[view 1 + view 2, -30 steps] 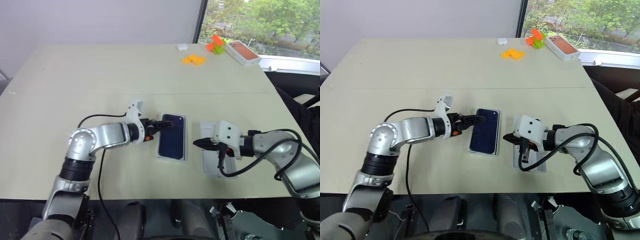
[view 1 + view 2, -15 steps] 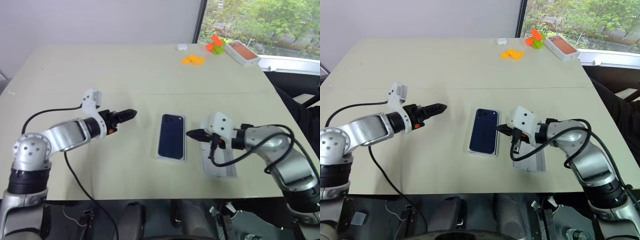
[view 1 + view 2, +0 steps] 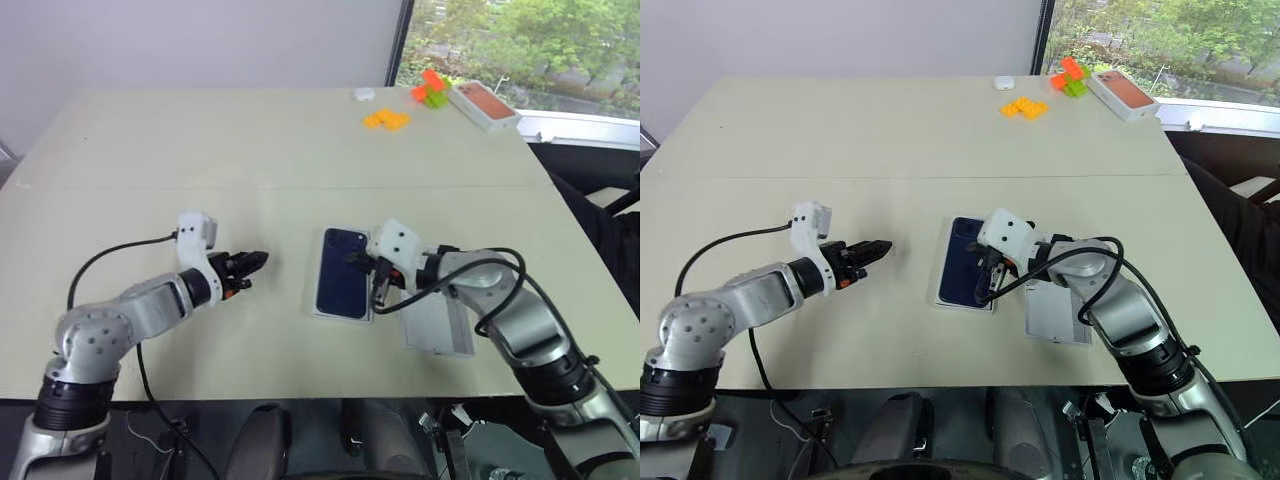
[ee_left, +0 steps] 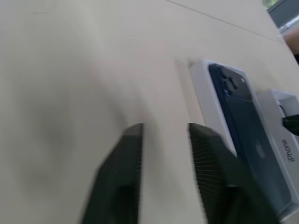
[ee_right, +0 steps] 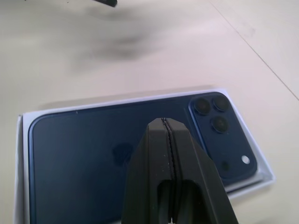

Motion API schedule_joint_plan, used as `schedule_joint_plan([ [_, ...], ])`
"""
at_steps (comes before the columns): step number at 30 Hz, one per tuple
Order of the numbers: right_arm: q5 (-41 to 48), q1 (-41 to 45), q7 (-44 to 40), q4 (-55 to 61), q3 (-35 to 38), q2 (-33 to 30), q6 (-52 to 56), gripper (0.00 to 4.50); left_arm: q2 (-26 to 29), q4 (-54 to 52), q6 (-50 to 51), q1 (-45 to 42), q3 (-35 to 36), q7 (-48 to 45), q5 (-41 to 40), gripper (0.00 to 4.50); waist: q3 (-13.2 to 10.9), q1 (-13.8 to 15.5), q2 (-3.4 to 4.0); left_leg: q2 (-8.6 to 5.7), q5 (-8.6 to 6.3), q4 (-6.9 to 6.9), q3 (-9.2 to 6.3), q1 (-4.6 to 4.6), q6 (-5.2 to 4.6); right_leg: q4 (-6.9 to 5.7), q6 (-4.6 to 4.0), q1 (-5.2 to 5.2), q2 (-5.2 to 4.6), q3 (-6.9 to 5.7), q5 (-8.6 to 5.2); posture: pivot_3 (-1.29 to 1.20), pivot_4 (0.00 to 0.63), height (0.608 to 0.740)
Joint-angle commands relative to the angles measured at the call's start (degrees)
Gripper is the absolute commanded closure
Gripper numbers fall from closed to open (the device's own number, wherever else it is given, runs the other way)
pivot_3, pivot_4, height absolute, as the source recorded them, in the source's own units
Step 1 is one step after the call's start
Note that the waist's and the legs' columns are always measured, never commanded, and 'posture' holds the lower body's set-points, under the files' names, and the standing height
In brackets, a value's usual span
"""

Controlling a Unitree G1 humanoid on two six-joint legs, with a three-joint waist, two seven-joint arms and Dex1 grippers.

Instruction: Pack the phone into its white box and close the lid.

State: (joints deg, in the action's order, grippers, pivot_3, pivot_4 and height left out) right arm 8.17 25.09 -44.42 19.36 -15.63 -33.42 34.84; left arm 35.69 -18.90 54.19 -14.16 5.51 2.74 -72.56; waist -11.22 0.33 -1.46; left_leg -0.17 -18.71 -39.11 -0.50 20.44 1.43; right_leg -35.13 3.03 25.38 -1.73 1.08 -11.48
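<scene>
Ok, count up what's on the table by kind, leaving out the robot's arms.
Navy smartphone: 1
White box tray under it: 1
Lid: 1
White box with orange-red top: 1
Toy brick piles: 2, the orange pile and the red-and-green pile
Small white object: 1
Total: 7

The left gripper [image 3: 256, 259] now sits left of the phone [image 3: 342, 274]; the right gripper [image 3: 353, 260] reaches over it.

The dark navy phone [image 3: 342, 273] lay back-up, camera cluster at its far end, inside the shallow white box [image 3: 316, 306] directly under the pinched-together right gripper [image 3: 352, 260], with the pale lid [image 3: 440, 325] flat partly under that gripper's arm.
</scene>
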Motion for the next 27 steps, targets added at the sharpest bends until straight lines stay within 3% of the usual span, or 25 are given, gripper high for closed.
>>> schedule_joint_plan([
  [1, 0.3, 1.4, 0.5, 0.8, 0.4, 0.9, 0.7, 4.5, 1.0, -3.8, -2.8, 0.3, -1.3, -6.1, 7.1, 4.47, 0.0, -0.1, 0.0, 0.0, 0.0, 0.0, 0.0, -0.01, 0.0, 0.0, 0.0, 0.0, 0.0, 0.0, 0.0, 0.0, 0.15, 0.74],
  [5, -0.5, 2.1, 1.8, 0.6, -0.1, 2.0, 2.3, 4.5, 2.0, -6.4, -6.2, 1.5, -4.6, -13.1, 15.9, 4.47, 0.0, -0.2, 0.0, 0.0, -0.01, 0.0, 0.02, -0.01, -0.02, 0.0, -0.01, 0.0, 0.01, 0.0, 0.0, 0.0, 0.15, 0.74],
  [12, -3.4, 4.7, 6.4, -3.2, -1.7, 5.8, 4.6, 4.5, -1.7, -3.4, -6.0, 0.5, -4.5, -14.1, 22.1, 4.47, 0.0, -1.1, 0.0, 0.02, -0.01, 0.0, -0.01, -0.02, -0.04, -0.02, 0.06, -0.01, 0.01, -0.01, 0.03, 0.0, 0.15, 0.74],
  [27, -7.5, 7.9, 10.4, -9.6, -5.7, 13.7, 4.0, 4.5, -0.8, -7.9, -7.3, 5.9, -1.7, -25.4, 25.7, 4.47, 0.0, -1.3, 0.0, 0.13, -0.05, 0.01, 0.0, 0.01, -0.09, -0.03, 0.19, 0.04, 0.0, 0.0, 0.11, 0.0, 0.15, 0.74],
])
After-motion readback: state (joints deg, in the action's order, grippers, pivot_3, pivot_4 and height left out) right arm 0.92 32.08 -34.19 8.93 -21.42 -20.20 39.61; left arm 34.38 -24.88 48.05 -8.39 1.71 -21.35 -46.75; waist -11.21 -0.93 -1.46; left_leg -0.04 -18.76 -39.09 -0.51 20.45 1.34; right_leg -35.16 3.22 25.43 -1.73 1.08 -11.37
